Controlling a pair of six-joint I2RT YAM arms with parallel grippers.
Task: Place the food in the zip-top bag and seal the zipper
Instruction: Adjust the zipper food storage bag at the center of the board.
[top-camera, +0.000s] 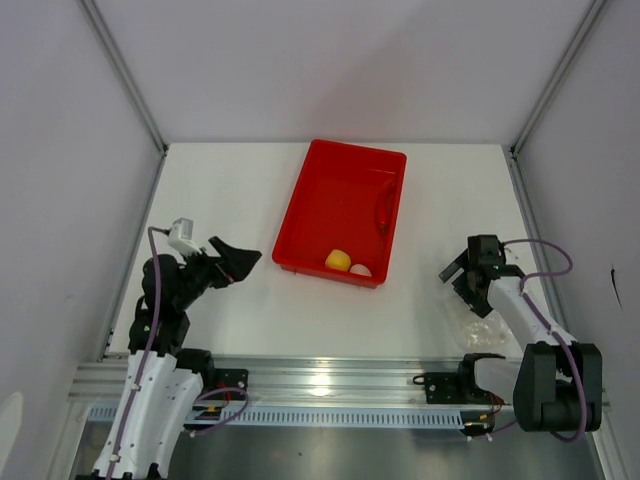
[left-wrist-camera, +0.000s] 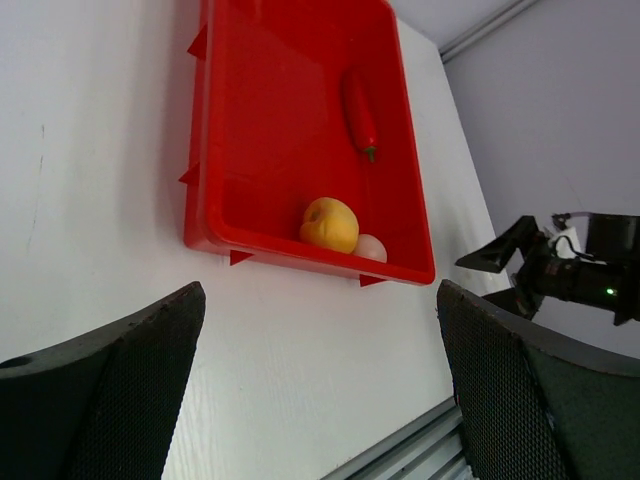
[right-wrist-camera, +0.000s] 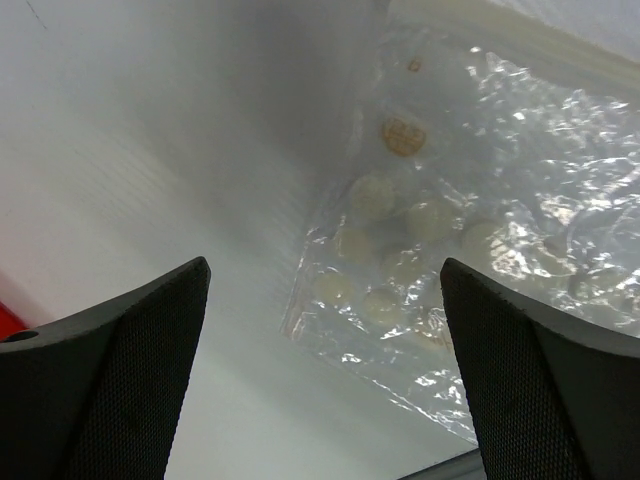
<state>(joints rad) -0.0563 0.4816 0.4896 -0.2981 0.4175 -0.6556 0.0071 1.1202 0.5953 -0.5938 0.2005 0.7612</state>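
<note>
The yellow fruit (top-camera: 338, 260) and the pale ball (top-camera: 360, 269) lie together in the near corner of a red tray (top-camera: 340, 190). The red chili (top-camera: 381, 205) lies along the tray's right wall. In the left wrist view I see the fruit (left-wrist-camera: 330, 224), the ball (left-wrist-camera: 371, 248) and the chili (left-wrist-camera: 359, 112). My left gripper (top-camera: 240, 262) is open and empty, left of the tray. The clear crinkly zip-top bag (top-camera: 478, 328) lies flat at the near right. My right gripper (top-camera: 455, 275) is open and empty just above the bag (right-wrist-camera: 470, 250). I cannot make out the zipper.
The red tray (left-wrist-camera: 300, 255) stands mid-table. White walls with metal posts close in the table on three sides. A metal rail (top-camera: 320, 375) runs along the near edge by the arm bases. The bag shows several pale round spots.
</note>
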